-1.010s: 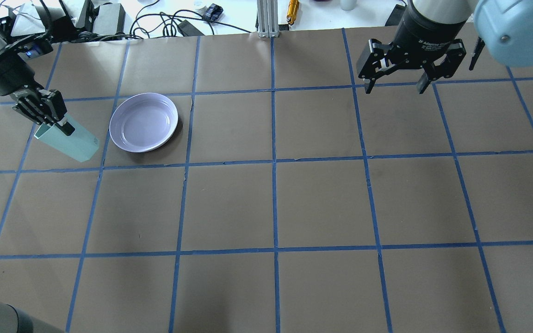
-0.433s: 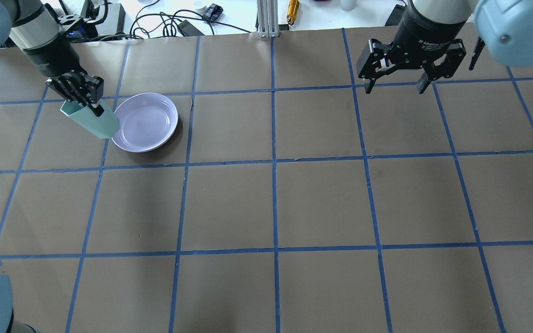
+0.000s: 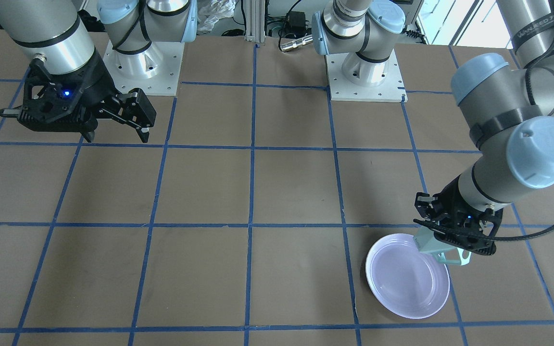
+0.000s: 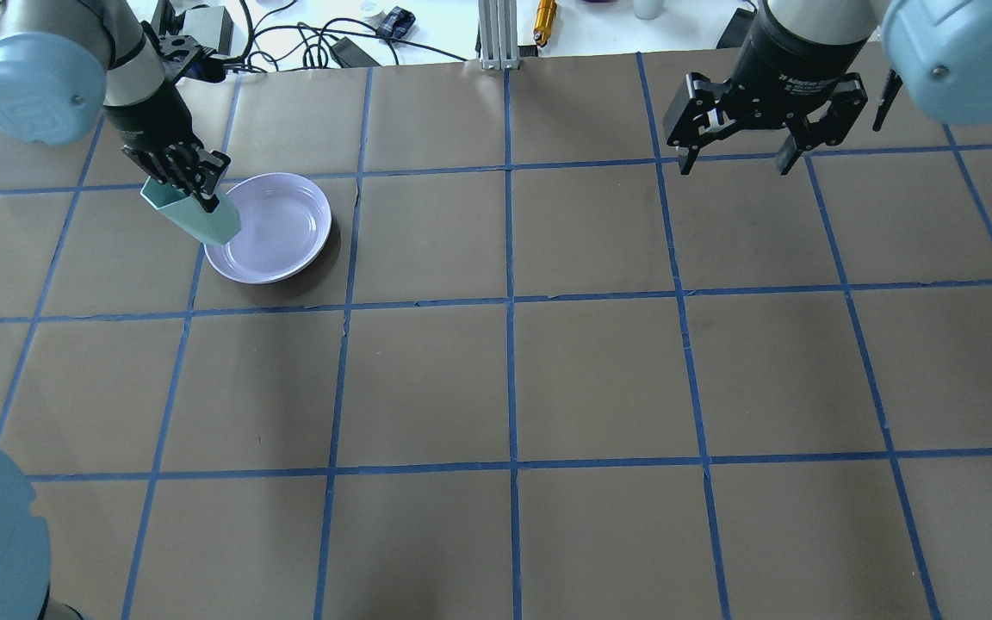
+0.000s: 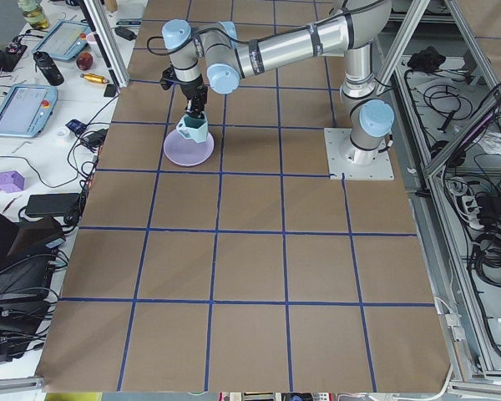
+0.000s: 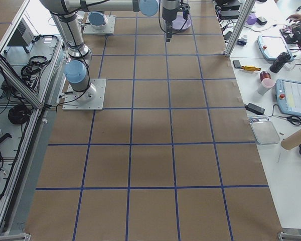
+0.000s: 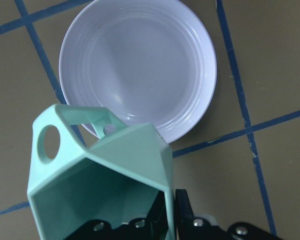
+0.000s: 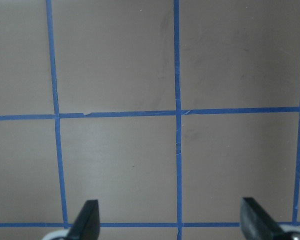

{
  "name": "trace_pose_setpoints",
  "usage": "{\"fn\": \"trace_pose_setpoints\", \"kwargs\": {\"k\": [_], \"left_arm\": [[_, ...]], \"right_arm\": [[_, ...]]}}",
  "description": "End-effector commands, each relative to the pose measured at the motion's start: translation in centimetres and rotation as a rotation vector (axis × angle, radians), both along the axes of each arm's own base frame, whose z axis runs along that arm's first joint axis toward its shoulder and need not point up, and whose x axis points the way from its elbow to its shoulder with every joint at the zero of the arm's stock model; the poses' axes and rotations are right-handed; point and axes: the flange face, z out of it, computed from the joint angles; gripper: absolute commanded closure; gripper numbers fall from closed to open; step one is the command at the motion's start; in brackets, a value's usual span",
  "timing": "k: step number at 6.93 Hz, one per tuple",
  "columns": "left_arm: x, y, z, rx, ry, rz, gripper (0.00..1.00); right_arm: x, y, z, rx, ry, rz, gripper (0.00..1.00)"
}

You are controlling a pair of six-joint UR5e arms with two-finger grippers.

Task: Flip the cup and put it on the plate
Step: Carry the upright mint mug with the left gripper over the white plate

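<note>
Along the far edge of the table (image 4: 599,379) lie cables (image 4: 289,39), a metal post (image 4: 496,34) and an orange tool (image 4: 544,19), all well apart from the work. Blue tape (image 4: 509,379) marks the brown surface in squares.

On the left, the left gripper (image 4: 201,196) is clamped on the wall of the cup (image 4: 199,222) at its mouth, one finger inside and one outside. It holds the cup tilted, mouth up toward the arm and base down toward the plate (image 4: 285,228). The cup hangs at the plate's left rim; whether they touch I cannot tell. The handle points away from the robot's base. The plate lies flat over a tape line.

Far to the right, the right gripper (image 4: 735,162) hangs above the table, jaws spread wide, holding nothing.
</note>
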Motion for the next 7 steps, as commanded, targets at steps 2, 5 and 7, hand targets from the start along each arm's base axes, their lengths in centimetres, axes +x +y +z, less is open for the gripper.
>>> {"fn": "trace_pose_setpoints", "kwargs": {"k": [2,5,7], "left_arm": [[-5.0,-1.0,-2.8,-0.024,-0.076,-0.206,1.0],[-4.9,-2.4,-5.5,-0.035,-0.078,-0.267,1.0],[-4.6,-2.5,-6.7,-0.016,-0.077,-0.265,1.0]], "right_arm": [[0.0,0.0,0.0,0.0,0.0,0.0,0.0],[0.0,0.0,0.0,0.0,0.0,0.0,0.0],[0.0,0.0,0.0,0.0,0.0,0.0,0.0]]}}
